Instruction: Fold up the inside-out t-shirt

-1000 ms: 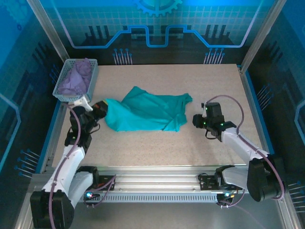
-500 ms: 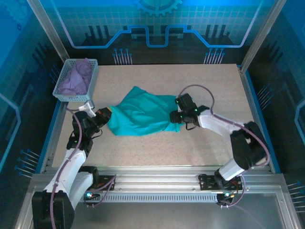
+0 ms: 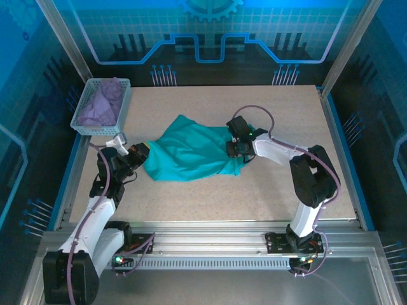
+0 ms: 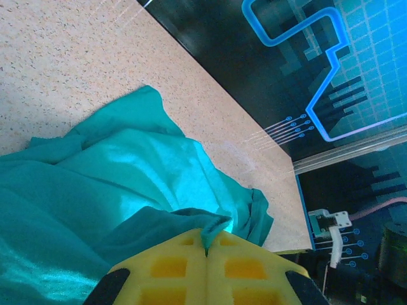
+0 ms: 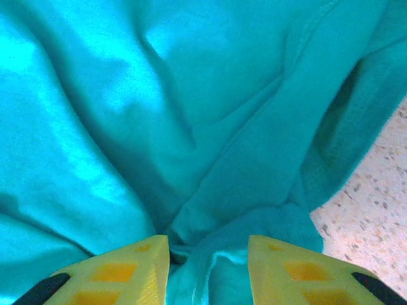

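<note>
On the surface [image 3: 267, 190], centre: teal t-shirt [image 3: 191, 152] lies crumpled | my left fingers [image 4: 172, 270] pinched shut on its left end | my right fingers [image 5: 121, 273] parted narrowly astride a fold at its right end

A speckled beige table [image 3: 254, 197] fills the middle of an enclosed cell. A thin blue trim [image 3: 343, 152] runs along its right edge, and a ribbed aluminium rail [image 3: 210, 244] lies across its near edge, with a grey metal plate [image 3: 210, 286] in front of it. The back wall [image 3: 210, 38] is a dark panel printed with bright blue circuit lines, a pale grid and a gear motif [image 3: 210, 6] at the top. Slanted aluminium posts [image 3: 63, 41] frame the far corners. The side walls [image 3: 381, 114] carry the same dark blue pattern. The light is even and cool, tinted blue.
</note>
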Controlling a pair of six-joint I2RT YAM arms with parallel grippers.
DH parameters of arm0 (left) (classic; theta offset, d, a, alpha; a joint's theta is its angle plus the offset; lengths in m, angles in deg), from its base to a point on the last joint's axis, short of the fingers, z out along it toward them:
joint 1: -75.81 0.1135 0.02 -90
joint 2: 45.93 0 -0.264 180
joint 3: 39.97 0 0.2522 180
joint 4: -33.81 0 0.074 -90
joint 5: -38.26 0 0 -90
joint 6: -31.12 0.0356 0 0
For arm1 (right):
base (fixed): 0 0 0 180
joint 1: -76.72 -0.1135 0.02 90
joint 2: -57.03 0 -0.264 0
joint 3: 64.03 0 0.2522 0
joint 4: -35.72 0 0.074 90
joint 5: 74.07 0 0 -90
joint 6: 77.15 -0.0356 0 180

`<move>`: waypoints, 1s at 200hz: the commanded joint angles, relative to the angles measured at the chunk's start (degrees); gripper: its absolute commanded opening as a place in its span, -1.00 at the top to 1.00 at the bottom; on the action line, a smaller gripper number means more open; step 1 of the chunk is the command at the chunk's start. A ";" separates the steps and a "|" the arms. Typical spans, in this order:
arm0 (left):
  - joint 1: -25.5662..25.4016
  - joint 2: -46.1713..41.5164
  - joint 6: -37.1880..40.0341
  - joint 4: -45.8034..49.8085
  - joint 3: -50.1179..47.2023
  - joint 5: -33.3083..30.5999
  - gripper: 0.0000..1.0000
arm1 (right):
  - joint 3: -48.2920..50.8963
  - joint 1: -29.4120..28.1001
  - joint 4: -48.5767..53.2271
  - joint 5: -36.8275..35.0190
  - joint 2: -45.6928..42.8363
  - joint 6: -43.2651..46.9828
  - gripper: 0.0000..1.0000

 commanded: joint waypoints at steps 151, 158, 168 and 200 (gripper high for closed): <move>10.13 0.27 -10.99 -2.27 12.09 -3.12 1.00 | 15.67 12.84 -12.28 27.90 -30.19 1.65 0.96; 10.13 -0.09 -10.05 -0.97 10.68 -3.36 1.00 | 20.58 12.98 -11.98 25.75 -31.19 -0.64 0.86; 10.13 0.12 -9.59 -0.82 8.03 -2.29 1.00 | 25.00 12.80 -10.20 20.92 -31.01 -3.45 0.61; 9.76 3.12 -6.82 -0.25 2.68 4.12 1.00 | 27.85 8.50 -6.82 8.28 -29.53 -7.34 0.16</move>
